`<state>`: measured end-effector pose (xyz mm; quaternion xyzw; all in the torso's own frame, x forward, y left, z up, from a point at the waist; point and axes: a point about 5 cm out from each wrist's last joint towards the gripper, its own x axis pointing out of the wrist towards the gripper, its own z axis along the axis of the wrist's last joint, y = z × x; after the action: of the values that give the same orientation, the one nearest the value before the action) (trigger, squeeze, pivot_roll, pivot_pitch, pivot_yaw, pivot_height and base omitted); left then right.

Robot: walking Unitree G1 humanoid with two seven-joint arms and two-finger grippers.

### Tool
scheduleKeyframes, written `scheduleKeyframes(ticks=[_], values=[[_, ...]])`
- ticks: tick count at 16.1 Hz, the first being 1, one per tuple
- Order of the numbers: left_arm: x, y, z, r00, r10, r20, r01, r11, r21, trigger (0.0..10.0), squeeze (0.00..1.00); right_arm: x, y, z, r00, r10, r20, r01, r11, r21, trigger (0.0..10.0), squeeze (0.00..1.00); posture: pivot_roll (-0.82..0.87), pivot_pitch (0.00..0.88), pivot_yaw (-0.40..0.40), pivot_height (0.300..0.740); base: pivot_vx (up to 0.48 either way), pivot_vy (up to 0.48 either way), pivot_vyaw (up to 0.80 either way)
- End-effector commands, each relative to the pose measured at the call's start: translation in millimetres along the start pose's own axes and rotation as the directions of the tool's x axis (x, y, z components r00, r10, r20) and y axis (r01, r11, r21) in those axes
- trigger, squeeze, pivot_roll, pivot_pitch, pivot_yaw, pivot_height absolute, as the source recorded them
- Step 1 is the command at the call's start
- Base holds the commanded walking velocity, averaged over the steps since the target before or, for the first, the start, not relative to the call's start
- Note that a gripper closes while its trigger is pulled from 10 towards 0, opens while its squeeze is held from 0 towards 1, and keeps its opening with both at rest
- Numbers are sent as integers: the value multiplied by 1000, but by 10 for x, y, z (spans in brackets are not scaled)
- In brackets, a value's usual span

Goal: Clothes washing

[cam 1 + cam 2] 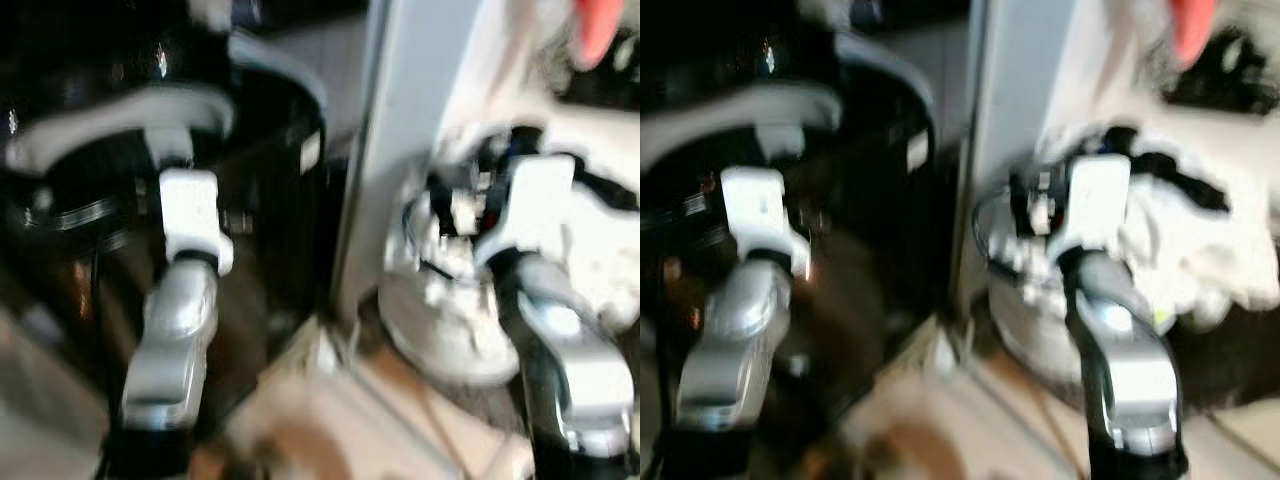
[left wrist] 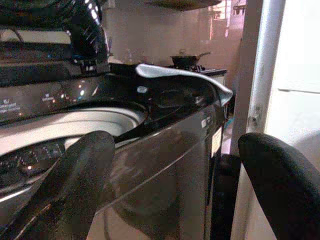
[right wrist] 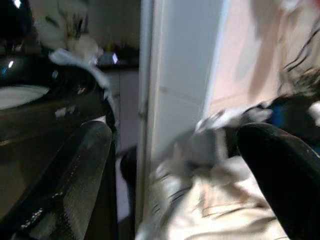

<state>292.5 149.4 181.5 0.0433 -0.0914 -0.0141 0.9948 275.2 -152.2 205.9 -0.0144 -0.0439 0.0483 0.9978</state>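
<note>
Clothes (image 1: 600, 250) heaped on our right, washing machine (image 2: 165, 150) on our left; left gripper (image 2: 175, 200) and right gripper (image 3: 175, 190) both spread, holding nothing.

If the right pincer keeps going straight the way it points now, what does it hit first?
Most likely the pile of pale clothes lying between and just beyond the open right pincer, with the white door frame close alongside. The view is blurred, so depth is uncertain.

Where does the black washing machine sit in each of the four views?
Left eye view: washing machine on the left.
Right eye view: on the left.
Left wrist view: left and centre, beyond the fingers.
Right wrist view: far left.
Shared landmark: the white door frame beside it.
</note>
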Motion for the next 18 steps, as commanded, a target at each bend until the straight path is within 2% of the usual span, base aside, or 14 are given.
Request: scheduleKeyframes(ticks=[1, 5, 9, 11, 13, 16, 18], values=[[24, -44, 72, 999, -32, 39, 32, 999, 4, 10000, 0, 10, 6, 22, 999, 19, 26, -19, 1000, 17, 10000, 0, 33, 0, -53, 740, 259, 0, 0], [42, -79, 85, 997, -59, 48, 59, 998, 12, 10000, 0, 14, -17, -15, 1000, 4, 20, -4, 1000, 27, 10000, 0, 29, 0, -46, 740, 284, 0, 0], [92, -83, 149, 995, -63, 72, 62, 998, 7, 10000, 0, 29, -37, 14, 1000, 1, 11, -1, 1000, 5, 10000, 0, 21, 0, -36, 740, 333, 0, -800], [96, -79, 149, 996, -61, 73, 60, 998, 10, 10000, 0, 35, -42, 17, 1000, 9, 9, -9, 1000, -11, 10000, 0, 20, 0, -34, 740, 336, 0, -272], [104, -31, 158, 996, -42, 75, 40, 999, 21, 10000, 0, 48, 28, 59, 993, 118, 4, -117, 992, -43, 10000, 0, 22, 0, -33, 740, 334, 0, 0], [110, 17, 158, 997, -19, 72, 16, 999, 34, 10000, 0, 56, 50, 123, 986, 167, 23, -166, 985, -49, 10000, 0, 26, 0, -33, 740, 334, 0, 0], [106, 69, 160, 998, 0, 69, -3, 999, 45, 10000, 0, 53, 78, 134, 981, 194, 24, -191, 979, -73, 10000, 0, 30, 0, -33, 740, 332, 0, 800]])
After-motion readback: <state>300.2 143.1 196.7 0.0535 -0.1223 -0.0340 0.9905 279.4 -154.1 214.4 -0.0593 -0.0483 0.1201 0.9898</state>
